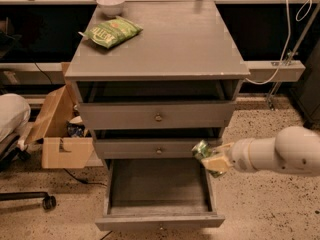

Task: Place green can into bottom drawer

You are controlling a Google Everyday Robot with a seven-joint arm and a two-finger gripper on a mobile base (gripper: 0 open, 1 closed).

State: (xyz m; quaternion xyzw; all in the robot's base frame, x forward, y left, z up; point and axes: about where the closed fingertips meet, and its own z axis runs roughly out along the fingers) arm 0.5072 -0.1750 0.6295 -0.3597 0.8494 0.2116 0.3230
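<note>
Brown cardboard makes up the open box [62, 144] on the far left, and it sits on the speckled floor [260, 214] right beside the grey cabinet [80, 91]. On the flat surface [170, 44] at the top of the cabinet, a small white bowl [111, 4] stands at the back left corner. A green snack bag [111, 31] lies flat just in front of the bowl. Below the surface there are three grey drawers, one under the other. The top drawer [125, 116] is pushed nearly in and has a small round knob [158, 117] in the middle. The middle drawer [130, 149] looks the same. The bottom drawer [160, 184] is pulled far out toward the camera, and its dark inside shows. At the right side of this drawer is the end effector [210, 157], and it is grasping the green can [201, 149] tightly. The green can is tilted and up in the air, above the right wall of the bottom drawer and just in front of the right end of the middle drawer. It is not inside the bottom drawer yet. A thick white arm [280, 151] reaches in from the right edge to carry the end effector. Far up on the right, a thin white cable [286, 34] hangs down behind the cabinet.
</note>
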